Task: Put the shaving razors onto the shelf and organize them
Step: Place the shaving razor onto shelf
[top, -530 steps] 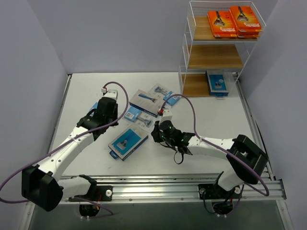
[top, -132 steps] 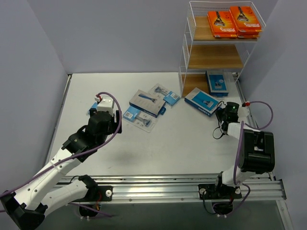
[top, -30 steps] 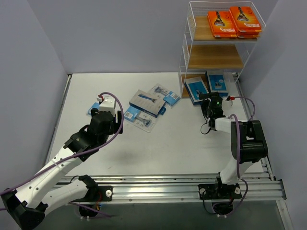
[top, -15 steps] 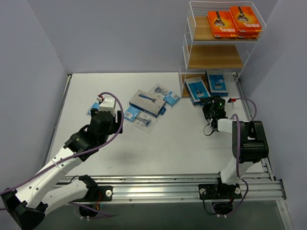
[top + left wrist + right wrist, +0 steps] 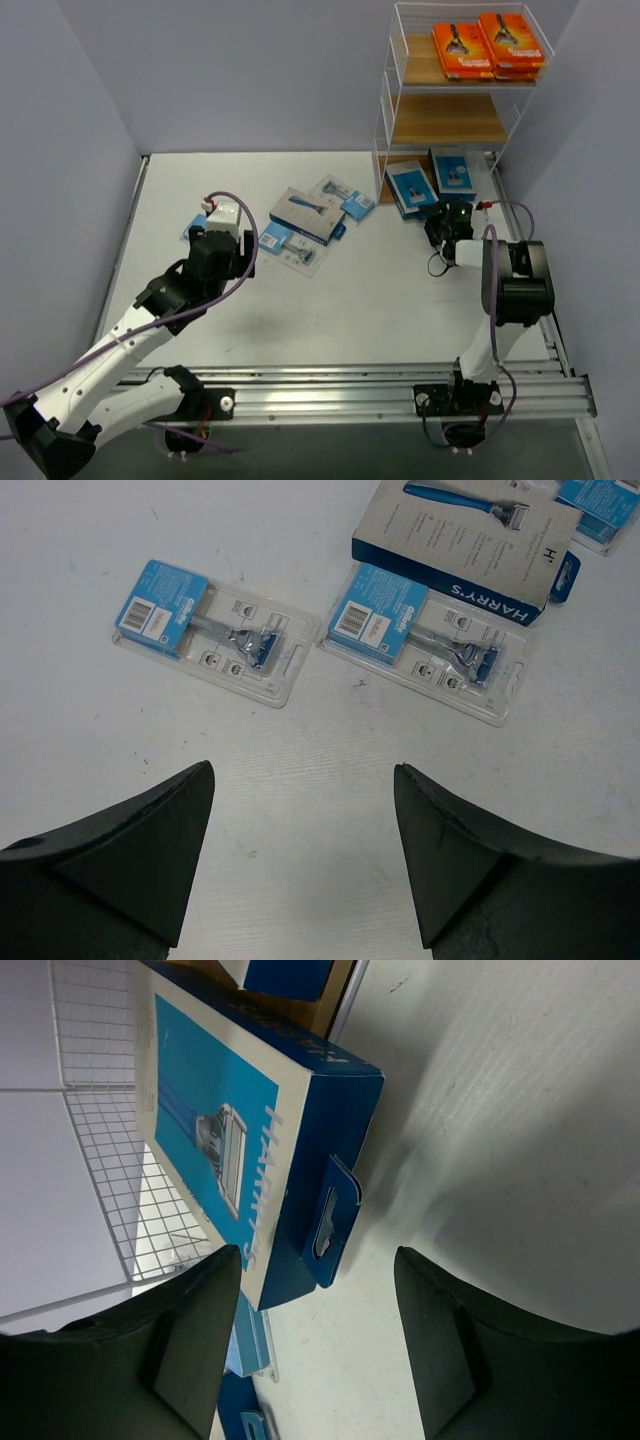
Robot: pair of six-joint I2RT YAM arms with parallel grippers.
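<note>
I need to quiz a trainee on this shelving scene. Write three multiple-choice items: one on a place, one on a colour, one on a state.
1. Where do the orange packs lie?
A. on the shelf's top tier
B. on its middle tier
C. beside the arms' bases

2. What colour is the box just ahead of the right tool?
A. orange
B. blue
C. green

3. How is the left tool?
A. shut tight, empty
B. shut on an orange pack
C. open, holding nothing

Key:
1 A: the top view shows them on the highest board.
2 B: the right wrist view shows its blue face and sides.
3 C: its fingers stand apart over bare table.
</note>
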